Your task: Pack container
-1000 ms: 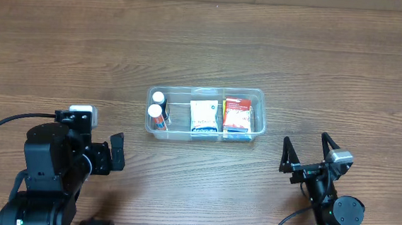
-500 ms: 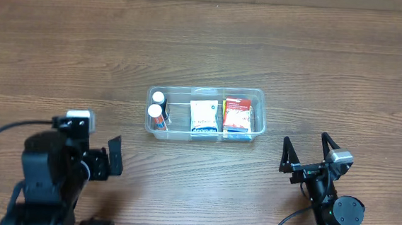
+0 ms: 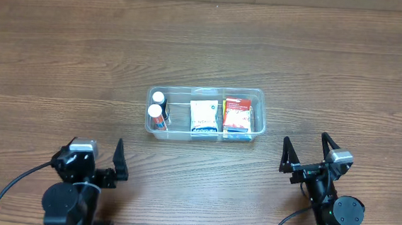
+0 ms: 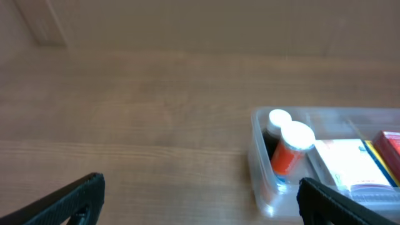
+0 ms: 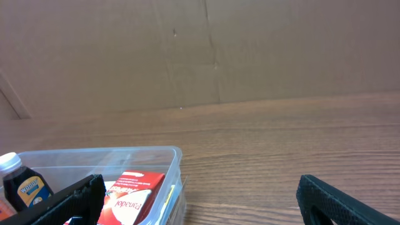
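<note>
Sitting mid-table: the container (image 3: 207,89) is lying flat on the wooden table (image 3: 332,58), its long side running left to right. It is lying ahead of both arms, roughly between them, and neither arm is touching it.
Filling the container, left end: two small white-capped bottles are standing upright, an orange bottle (image 3: 155,113) on the arms' side and a dark bottle (image 3: 159,98) just behind it.
Filling the container, middle and right: a white packet (image 3: 203,115) is lying in the middle, and a red-and-white packet (image 3: 237,113) is lying just beside it toward the right end.
Left gripper (image 3: 98,163): it is hovering near the table's near edge, well apart from the container. Its jaws are standing spread wide and are grasping nothing.
Right gripper (image 3: 304,152): it is hanging just off the container's near right corner without touching it. Its fingers are splayed apart and are carrying nothing.
Left wrist view: the camera is looking between the two dark fingertips at bare wood, and the container's left end with both bottles is showing off to the right.
Right wrist view: the container's right end is showing low on the left, with the red-and-white packet inside and the dark bottle peeking in at the edge.
</note>
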Robot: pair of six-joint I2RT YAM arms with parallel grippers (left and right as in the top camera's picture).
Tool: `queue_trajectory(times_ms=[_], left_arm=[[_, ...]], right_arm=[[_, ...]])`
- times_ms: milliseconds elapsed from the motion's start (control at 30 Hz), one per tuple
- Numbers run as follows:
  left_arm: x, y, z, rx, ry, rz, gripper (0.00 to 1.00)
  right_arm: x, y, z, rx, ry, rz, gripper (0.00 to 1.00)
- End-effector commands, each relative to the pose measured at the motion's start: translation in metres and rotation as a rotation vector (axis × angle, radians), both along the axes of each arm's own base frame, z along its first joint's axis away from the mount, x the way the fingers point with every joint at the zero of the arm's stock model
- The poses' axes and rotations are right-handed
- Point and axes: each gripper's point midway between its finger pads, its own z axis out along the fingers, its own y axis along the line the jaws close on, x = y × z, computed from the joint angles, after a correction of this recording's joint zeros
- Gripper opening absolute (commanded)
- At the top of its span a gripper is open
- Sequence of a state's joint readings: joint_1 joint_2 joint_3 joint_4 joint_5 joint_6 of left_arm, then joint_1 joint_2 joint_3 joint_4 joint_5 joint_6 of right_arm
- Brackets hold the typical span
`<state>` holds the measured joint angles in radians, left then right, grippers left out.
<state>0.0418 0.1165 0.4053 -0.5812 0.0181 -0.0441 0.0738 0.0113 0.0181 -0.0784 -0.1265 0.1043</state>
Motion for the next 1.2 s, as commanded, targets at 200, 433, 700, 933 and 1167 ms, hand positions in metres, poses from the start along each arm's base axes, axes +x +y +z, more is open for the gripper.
queue_trajectory(times_ms=[200, 433, 700, 933, 1167], left_arm=[[0.034, 0.007, -0.009, 0.033, -0.291, 0.027, 1.00], [0.035, 0.006, -0.045, -0.100, -0.220, 0.047, 1.00], [0.035, 0.002, -0.045, -0.106, -0.219, 0.026, 1.00], [0.035, 0.002, -0.045, -0.106, -0.219, 0.026, 1.00], [0.035, 0.002, -0.045, -0.106, -0.219, 0.025, 1.00]], right_arm=[[0.000, 0.002, -0.002, -0.004, -0.005, 0.008, 1.00], [0.000, 0.002, -0.002, -0.004, -0.005, 0.008, 1.00], [0.000, 0.002, -0.002, -0.004, -0.005, 0.008, 1.00], [0.000, 0.002, -0.002, -0.004, -0.005, 0.008, 1.00], [0.000, 0.002, -0.002, -0.004, -0.005, 0.008, 1.00]])
